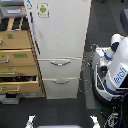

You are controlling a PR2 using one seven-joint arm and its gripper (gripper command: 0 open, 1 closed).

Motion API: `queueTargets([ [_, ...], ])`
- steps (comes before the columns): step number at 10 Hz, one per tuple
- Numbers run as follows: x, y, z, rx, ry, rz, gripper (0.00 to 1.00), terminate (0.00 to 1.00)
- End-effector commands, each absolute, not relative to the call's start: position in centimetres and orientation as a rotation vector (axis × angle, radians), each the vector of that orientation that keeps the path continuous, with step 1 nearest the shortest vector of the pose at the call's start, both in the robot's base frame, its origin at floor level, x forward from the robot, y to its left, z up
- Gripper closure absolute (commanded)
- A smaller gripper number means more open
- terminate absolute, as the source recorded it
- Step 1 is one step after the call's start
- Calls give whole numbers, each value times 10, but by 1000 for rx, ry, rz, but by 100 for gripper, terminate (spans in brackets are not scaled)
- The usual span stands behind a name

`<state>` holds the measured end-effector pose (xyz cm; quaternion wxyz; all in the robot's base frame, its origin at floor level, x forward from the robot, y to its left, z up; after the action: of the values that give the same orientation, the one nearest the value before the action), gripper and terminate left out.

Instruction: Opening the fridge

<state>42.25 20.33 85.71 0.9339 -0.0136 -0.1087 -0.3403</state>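
Observation:
The tall white fridge [59, 35] stands in the middle of the exterior view. Its large upper door carries a green-and-white sticker [43, 9] near the top and sits flush, shut. Below are two drawers, each with a curved silver handle: the upper handle [60, 63] and the lower handle [61, 81]. Both drawers look pushed in. No gripper can be made out near the fridge. Two white tips [30, 120] poke in at the bottom edge, far apart, and I cannot tell what they belong to.
A wooden drawer cabinet [19, 60] stands against the fridge on the exterior view's left, with some drawers pulled out. A white and blue machine [114, 67] with dark cables [90, 62] stands at the exterior view's right. The floor [60, 110] is dark grey.

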Motion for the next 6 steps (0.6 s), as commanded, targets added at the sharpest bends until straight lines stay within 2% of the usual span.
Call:
queueTargets([
  [1,523,216,910,45,-283,-641,0,0],
  [3,552,206,923,10,-319,-680,0,0],
  [6,599,198,946,16,-330,-687,0,0],
])
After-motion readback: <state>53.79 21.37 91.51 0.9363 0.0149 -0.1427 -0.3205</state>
